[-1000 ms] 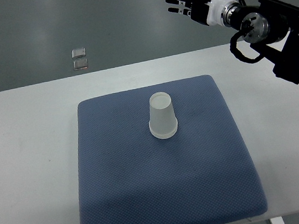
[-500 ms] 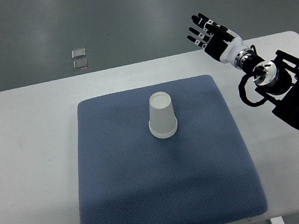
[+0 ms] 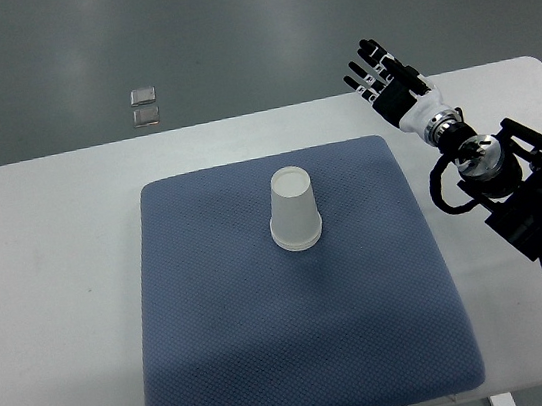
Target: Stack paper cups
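Observation:
A stack of white paper cups (image 3: 293, 210) stands upside down near the middle of the blue mat (image 3: 303, 360), looking like one cup from above. My right hand (image 3: 382, 81) hovers over the table's far right part, beyond the mat's back right corner, well clear of the cups. Its fingers are spread and straight and hold nothing. The right arm (image 3: 511, 184) runs in from the right edge. No left arm shows.
The mat lies on a white table (image 3: 52, 294). Two small clear squares (image 3: 144, 107) lie on the grey floor beyond the table's far edge.
My right hand has dropped from high above the far edge to lower and nearer, close to the mat's back right corner. The cups have not moved.

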